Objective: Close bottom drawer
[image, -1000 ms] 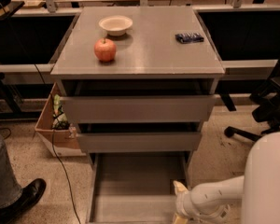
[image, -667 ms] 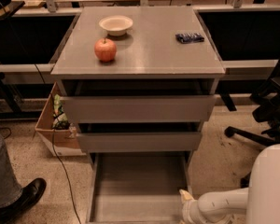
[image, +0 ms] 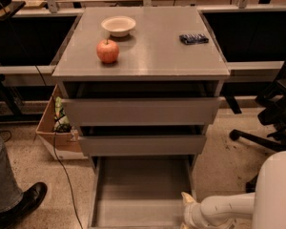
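Note:
The bottom drawer (image: 142,190) stands pulled wide open below the grey cabinet. Its grey box interior is bare and its front panel lies at the lower edge of the view. The two drawers above it, the top one (image: 140,110) and the middle one (image: 142,144), sit slightly ajar. My white arm (image: 224,209) comes in from the lower right. My gripper (image: 186,213) is at the drawer's front right corner, by the right side wall, and is mostly cut off by the lower edge of the view.
On the cabinet top (image: 181,61) are a red apple (image: 107,51), a white bowl (image: 118,26) and a dark packet (image: 194,38). A cardboard box (image: 57,132) and a cable lie to the left. A person's leg and shoe (image: 19,202) are at the lower left. An office chair base (image: 262,137) stands to the right.
My arm and gripper have shifted down and to the right, towards the drawer's front right corner. The drawer itself looks the same.

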Robot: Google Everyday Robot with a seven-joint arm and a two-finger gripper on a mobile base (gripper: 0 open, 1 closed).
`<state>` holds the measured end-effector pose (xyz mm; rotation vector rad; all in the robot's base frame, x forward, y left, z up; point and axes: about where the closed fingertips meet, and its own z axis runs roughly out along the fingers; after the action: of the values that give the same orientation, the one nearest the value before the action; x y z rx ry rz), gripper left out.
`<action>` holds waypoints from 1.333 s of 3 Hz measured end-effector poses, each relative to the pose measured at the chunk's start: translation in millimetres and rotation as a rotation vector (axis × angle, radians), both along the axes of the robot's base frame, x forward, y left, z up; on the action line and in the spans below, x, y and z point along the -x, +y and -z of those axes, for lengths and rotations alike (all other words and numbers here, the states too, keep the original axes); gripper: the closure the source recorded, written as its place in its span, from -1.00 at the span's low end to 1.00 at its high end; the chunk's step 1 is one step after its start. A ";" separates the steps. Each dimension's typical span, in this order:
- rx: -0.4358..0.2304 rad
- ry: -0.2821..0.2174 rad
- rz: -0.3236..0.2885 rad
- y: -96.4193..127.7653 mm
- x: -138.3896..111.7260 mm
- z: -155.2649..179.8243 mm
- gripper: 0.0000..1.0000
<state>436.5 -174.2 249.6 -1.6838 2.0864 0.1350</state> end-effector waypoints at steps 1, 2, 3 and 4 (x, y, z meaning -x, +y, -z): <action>-0.039 -0.030 0.005 12.8 -18.4 14.6 -1.00; -0.064 -0.041 0.009 24.0 -33.4 38.2 -1.00; -0.067 -0.037 0.006 29.8 -37.3 53.1 -1.00; -0.064 -0.021 0.002 33.8 -37.8 68.3 -0.67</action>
<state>474.3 -140.4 181.3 -1.6380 2.0466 0.1803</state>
